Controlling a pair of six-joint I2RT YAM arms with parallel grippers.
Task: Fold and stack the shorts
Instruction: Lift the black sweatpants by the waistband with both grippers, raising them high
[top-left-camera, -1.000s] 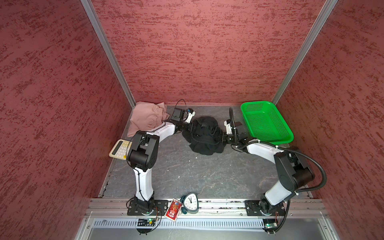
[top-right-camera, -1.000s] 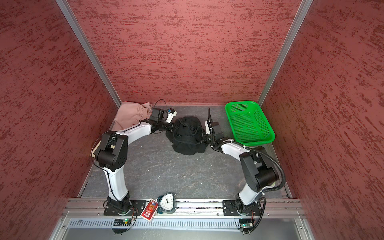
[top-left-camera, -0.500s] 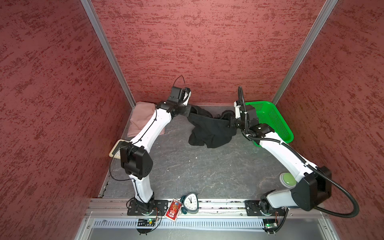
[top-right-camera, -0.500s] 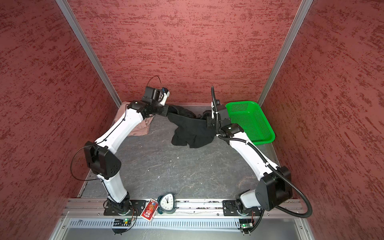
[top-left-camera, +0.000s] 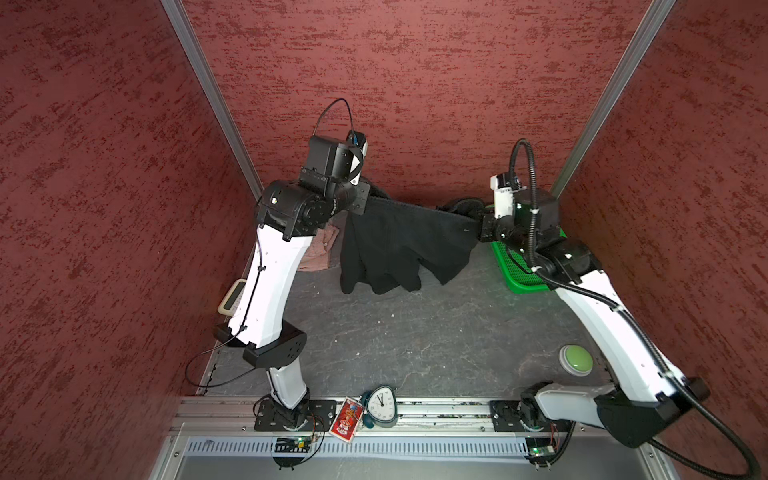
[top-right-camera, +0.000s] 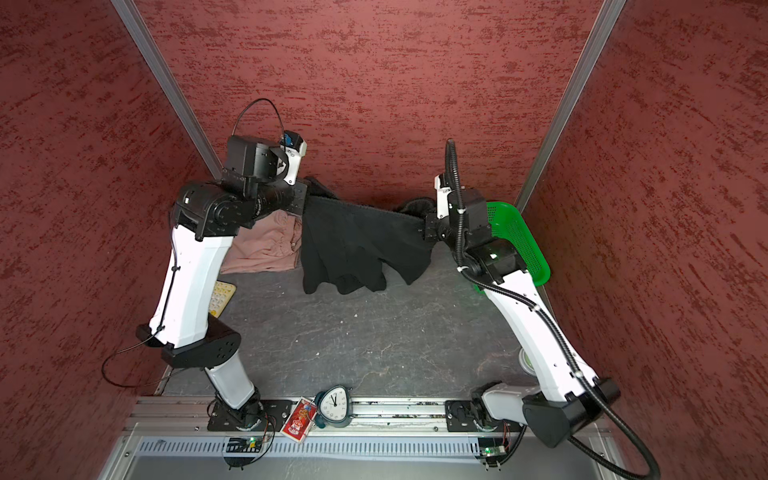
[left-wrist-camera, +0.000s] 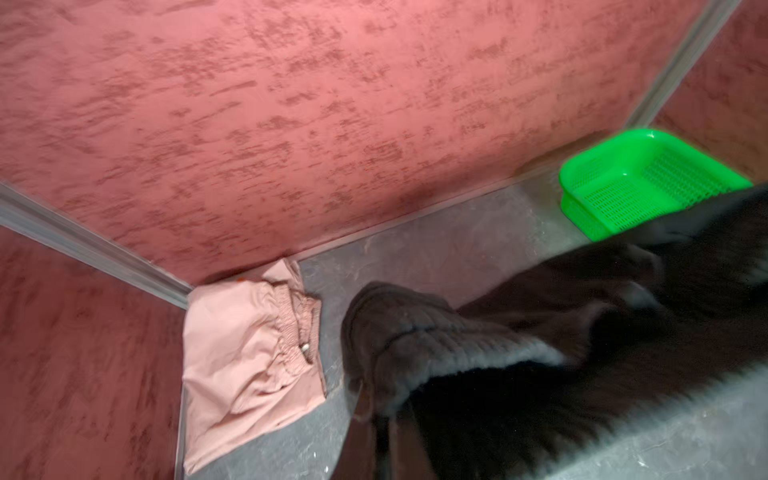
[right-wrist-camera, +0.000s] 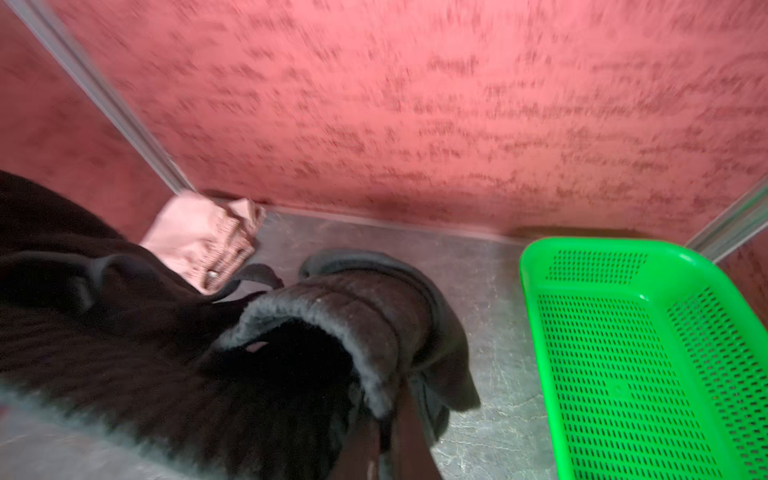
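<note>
Two pairs of shorts, one basket, two grippers. The black shorts (top-left-camera: 399, 245) hung stretched just beside the basket (top-left-camera: 523, 282). The right gripper (top-left-camera: 480, 226) pinched the waistband's right end and the left gripper (top-left-camera: 360, 200) clamped the left end. The pink shorts (top-right-camera: 266, 245) lay farther off, in the corner.

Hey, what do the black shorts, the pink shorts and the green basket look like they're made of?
Black shorts: soft knit, probably fleece; fuzzy ribbed waistband.
Pink shorts: thin matte woven cloth, seemingly; crisp creases.
Green basket: glossy moulded plastic, perforated.
</note>
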